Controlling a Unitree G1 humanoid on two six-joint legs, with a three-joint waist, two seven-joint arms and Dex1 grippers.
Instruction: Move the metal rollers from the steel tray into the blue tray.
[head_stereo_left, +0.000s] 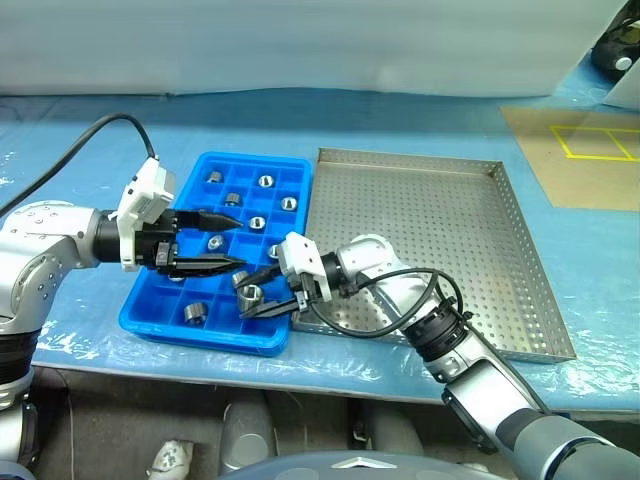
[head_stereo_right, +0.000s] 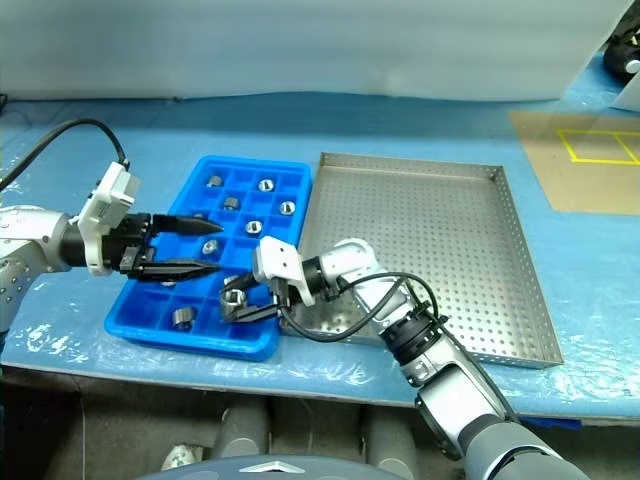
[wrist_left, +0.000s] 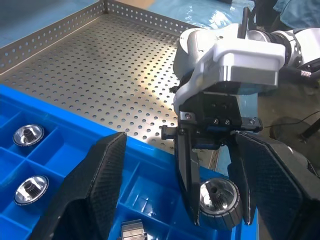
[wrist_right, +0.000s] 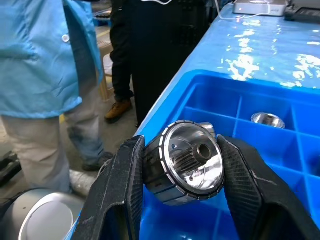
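Observation:
The blue tray (head_stereo_left: 150, 322) lies on the left and holds several metal rollers (head_stereo_left: 266, 181) in its compartments. To its right lies the steel tray (head_stereo_left: 430, 225), its perforated floor bare. My right gripper (head_stereo_left: 248, 298) hangs over the blue tray's near right corner, shut on one shiny metal roller (wrist_right: 187, 162) that sits crosswise between its fingers (wrist_right: 125, 190). My left gripper (head_stereo_left: 240, 242) is open above the middle of the blue tray, pointing right toward the right gripper (wrist_left: 215, 200), with nothing between its fingers (wrist_left: 100, 185).
A blue plastic sheet covers the table. At the far right lies a brown sheet (head_stereo_left: 560, 170) marked with yellow tape. A black cable (head_stereo_left: 400, 325) loops from my right wrist over the steel tray's near left corner. A person in a blue coat (wrist_right: 40, 60) stands beyond the table's near edge, toward the left.

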